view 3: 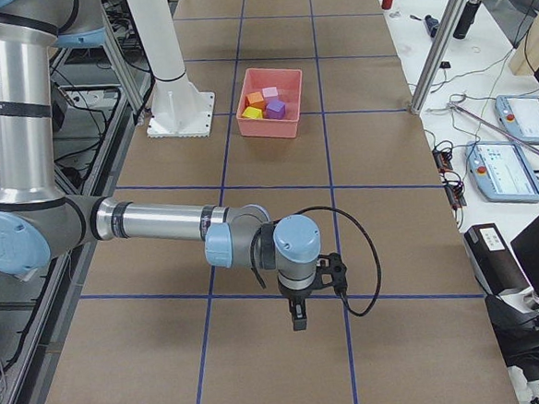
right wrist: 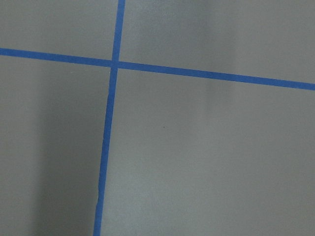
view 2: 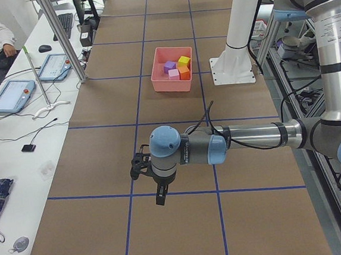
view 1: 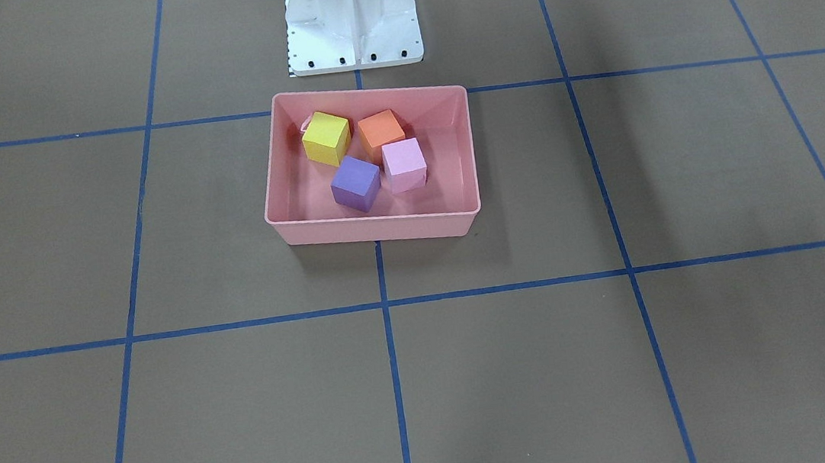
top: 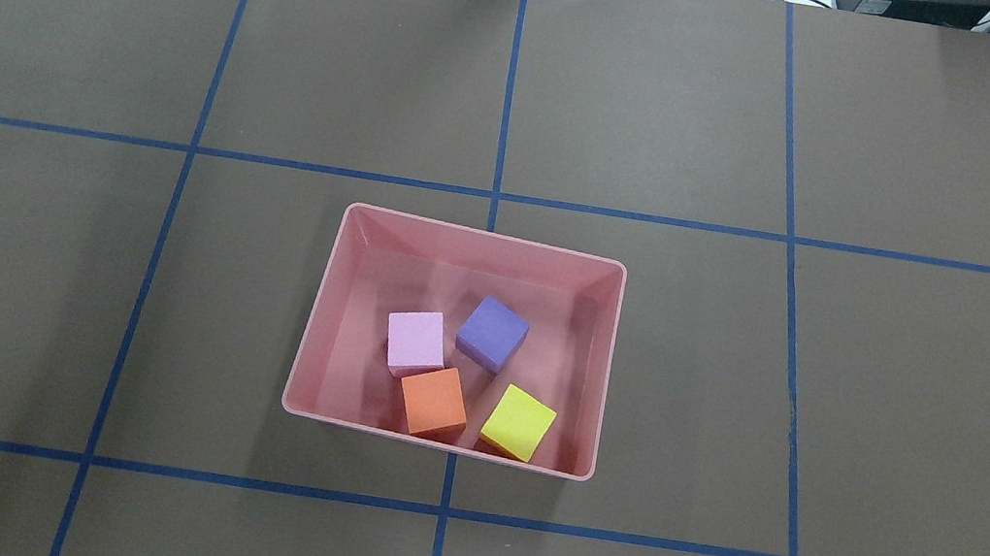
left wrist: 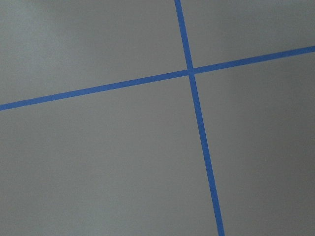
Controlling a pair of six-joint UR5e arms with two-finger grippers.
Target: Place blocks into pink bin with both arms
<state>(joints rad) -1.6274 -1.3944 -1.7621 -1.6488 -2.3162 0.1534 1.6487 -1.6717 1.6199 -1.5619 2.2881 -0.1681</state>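
Note:
The pink bin (top: 322, 321) (view 1: 457, 219) sits mid-table in front of the white pedestal. Inside it lie all the blocks: yellow block (top: 519, 422) (view 1: 326, 138), orange block (top: 433, 400) (view 1: 381, 132), light pink block (top: 416, 342) (view 1: 404, 164), purple block (top: 493, 333) (view 1: 356, 183). The bin also shows in the side views (view 2: 171, 83) (view 3: 266, 126). My left gripper (view 2: 159, 195) hangs far off at the table's left end, seen only in the exterior left view. My right gripper (view 3: 299, 316) hangs far off at the right end, seen only in the exterior right view. I cannot tell whether either is open.
The brown table carries a blue tape grid (top: 504, 122). The white pedestal base (view 1: 352, 19) stands just behind the bin. Both wrist views show only bare table and tape lines (left wrist: 189, 71) (right wrist: 114, 63). Operator desks with tablets (view 2: 12, 93) (view 3: 515, 143) flank the table.

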